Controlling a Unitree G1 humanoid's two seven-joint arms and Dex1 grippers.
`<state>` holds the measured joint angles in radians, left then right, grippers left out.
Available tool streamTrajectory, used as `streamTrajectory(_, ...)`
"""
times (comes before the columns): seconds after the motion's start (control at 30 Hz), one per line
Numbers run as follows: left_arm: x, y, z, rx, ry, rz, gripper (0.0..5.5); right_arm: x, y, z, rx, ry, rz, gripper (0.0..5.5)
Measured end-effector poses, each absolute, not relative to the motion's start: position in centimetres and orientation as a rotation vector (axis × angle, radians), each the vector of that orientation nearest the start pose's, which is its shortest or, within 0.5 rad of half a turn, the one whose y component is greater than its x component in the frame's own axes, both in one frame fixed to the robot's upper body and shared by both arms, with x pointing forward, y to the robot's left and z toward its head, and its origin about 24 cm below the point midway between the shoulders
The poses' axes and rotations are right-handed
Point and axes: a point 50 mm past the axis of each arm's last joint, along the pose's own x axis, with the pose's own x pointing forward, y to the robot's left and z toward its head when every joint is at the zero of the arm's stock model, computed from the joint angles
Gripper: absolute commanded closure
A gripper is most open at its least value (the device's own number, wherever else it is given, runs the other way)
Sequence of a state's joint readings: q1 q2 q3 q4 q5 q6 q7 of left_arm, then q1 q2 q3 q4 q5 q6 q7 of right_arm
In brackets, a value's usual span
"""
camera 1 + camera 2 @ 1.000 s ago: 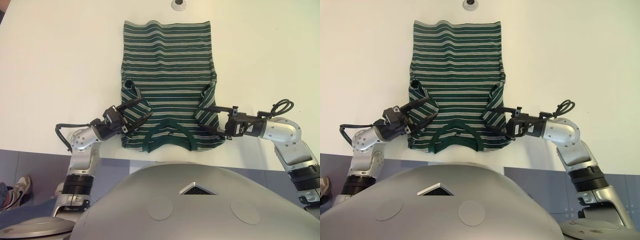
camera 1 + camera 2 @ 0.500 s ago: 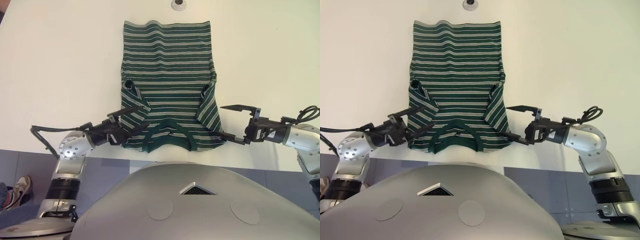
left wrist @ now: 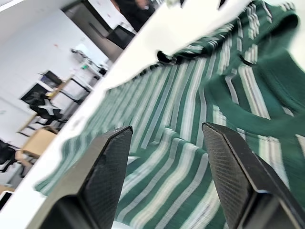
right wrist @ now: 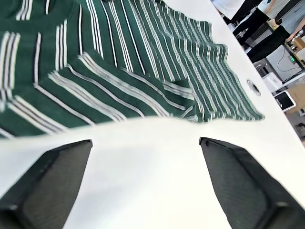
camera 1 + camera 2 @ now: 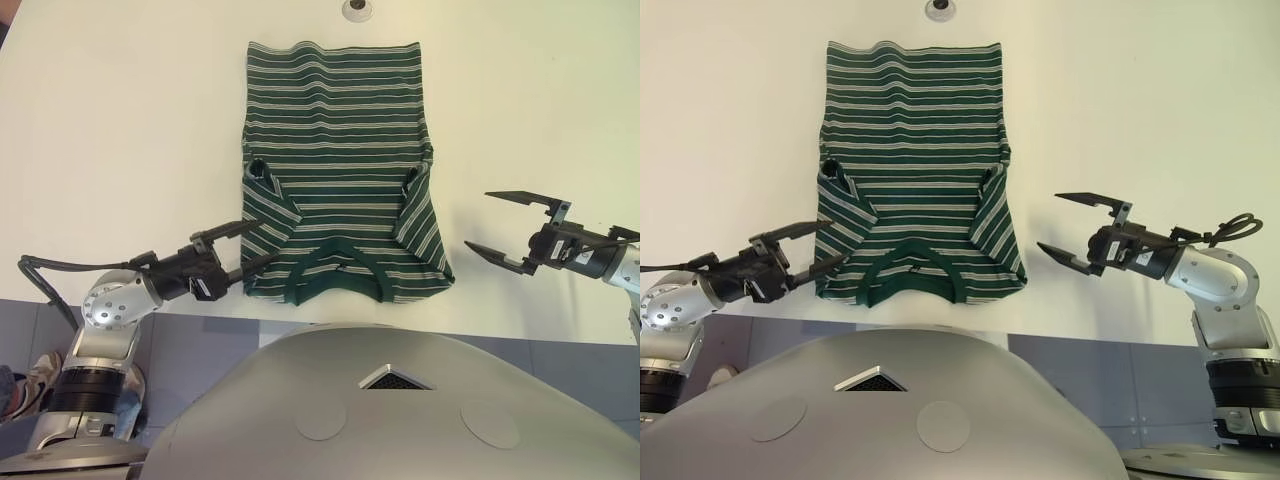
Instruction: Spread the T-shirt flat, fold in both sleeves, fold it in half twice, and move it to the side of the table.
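White worktop (image 5: 120, 120) is stretching away ahead of the robot, with a strip of grey-blue floor (image 5: 30, 330) showing along its near edge and a small round fitting (image 5: 355, 9) sitting at its far edge. On it the T-shirt (image 5: 335, 140), dark green with pale stripes, is lying flat and lengthwise. Its hem is pointing toward the round fitting and its collar (image 5: 338, 268) is lying close to the near edge. Both sleeves are lying folded inward over the chest. The left sleeve (image 5: 268, 205) is slanting across the robot's left side of the shirt, and the right sleeve (image 5: 420, 212) across the other side.

The left gripper (image 5: 266, 240) is hanging low at the shirt's near left corner, its jaws standing wide apart and holding nothing. Its fingertips are overlapping the shoulder edge just beside the left sleeve, though whether they are touching the cloth cannot be told. In the left wrist view its two dark fingers (image 3: 105, 181) are framing the striped cloth right ahead of them.

The right gripper (image 5: 477, 220) is hovering over bare worktop off the shirt's right side, near the right sleeve yet clearly apart from it. Its jaws are likewise spread wide and gripping nothing. In the right wrist view its fingers are bracketing plain white surface, with the shirt lying beyond them.
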<state>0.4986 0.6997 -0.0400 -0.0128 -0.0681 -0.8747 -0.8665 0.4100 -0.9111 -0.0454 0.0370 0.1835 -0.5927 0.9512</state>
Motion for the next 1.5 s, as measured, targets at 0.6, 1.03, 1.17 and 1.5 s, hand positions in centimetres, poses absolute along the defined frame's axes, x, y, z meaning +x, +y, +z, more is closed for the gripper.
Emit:
streamTrajectory(0.6,10.9,26.5,3.8,0.929,0.095,-1.131,2.81,10.6,-26.2,4.3,-0.642,0.310,1.348,1.30)
streamTrajectory(1.03,10.1,23.7,3.5,0.927,0.042,-1.286,2.81,10.7,-24.9,4.2,-0.612,0.280,1.350,1.30)
streamTrajectory(1.17,9.6,24.2,3.7,0.919,0.058,-1.295,2.81,10.7,-24.7,4.2,-0.612,0.276,1.346,1.49)
streamTrajectory(1.5,10.0,25.9,4.3,0.988,0.098,-1.259,2.81,11.6,-24.4,4.2,-0.641,0.247,1.318,3.54)
